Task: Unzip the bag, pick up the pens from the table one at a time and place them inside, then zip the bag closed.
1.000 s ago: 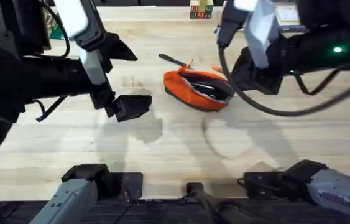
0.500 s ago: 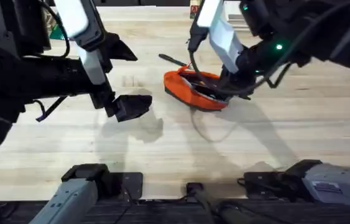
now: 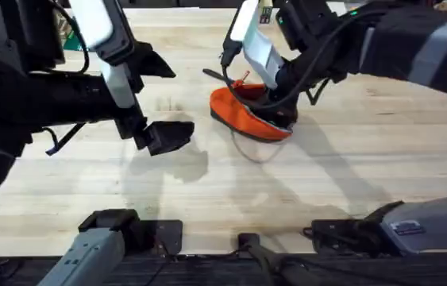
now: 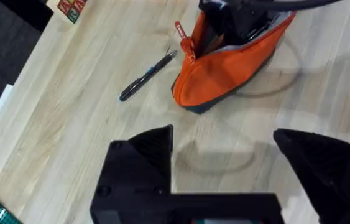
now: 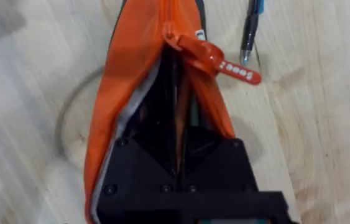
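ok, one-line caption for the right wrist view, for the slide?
Right end effector reaches into the open orange bag; a dark pen lies beside it on the table.

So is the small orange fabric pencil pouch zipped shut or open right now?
Open. The orange fabric pencil pouch gapes along its top, the right gripper reaching into the gap, red zipper pull at the far end.

orange bag [image 4: 234, 62], dark pen [image 4: 148, 76], pale grained table [image 3: 366, 159].

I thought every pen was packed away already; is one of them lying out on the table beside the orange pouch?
Yes, a dark pen lies on the table just beside the open orange pouch.
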